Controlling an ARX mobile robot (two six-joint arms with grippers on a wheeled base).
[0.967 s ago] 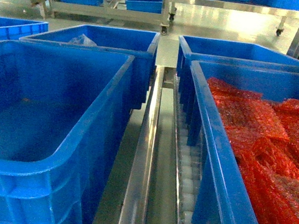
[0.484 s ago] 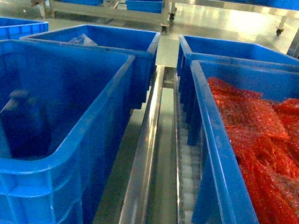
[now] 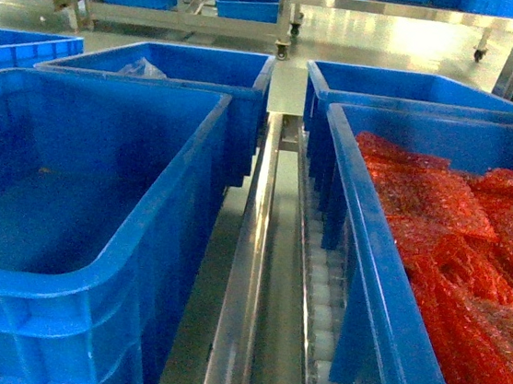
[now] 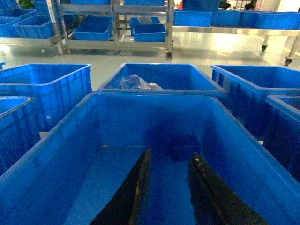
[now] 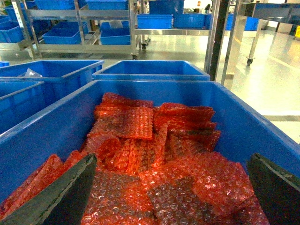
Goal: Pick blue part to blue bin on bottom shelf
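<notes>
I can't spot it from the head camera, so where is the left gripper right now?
In the left wrist view the left gripper hangs inside the large empty blue bin, just in front of the bin holding a clear bag.

Bottom shelf (image 3: 249,275): steel centre divider run from 6 to 12 o'clock; white roller tracks (image 3: 319,321) seen just right of it. Four blue bins carried. Near left bin (image 3: 142,262) at 9 o'clock, rear left bin (image 3: 216,76) at 11. Near right bin (image 3: 360,259) at 3 o'clock, rear right bin (image 3: 416,90) at 1.
</notes>
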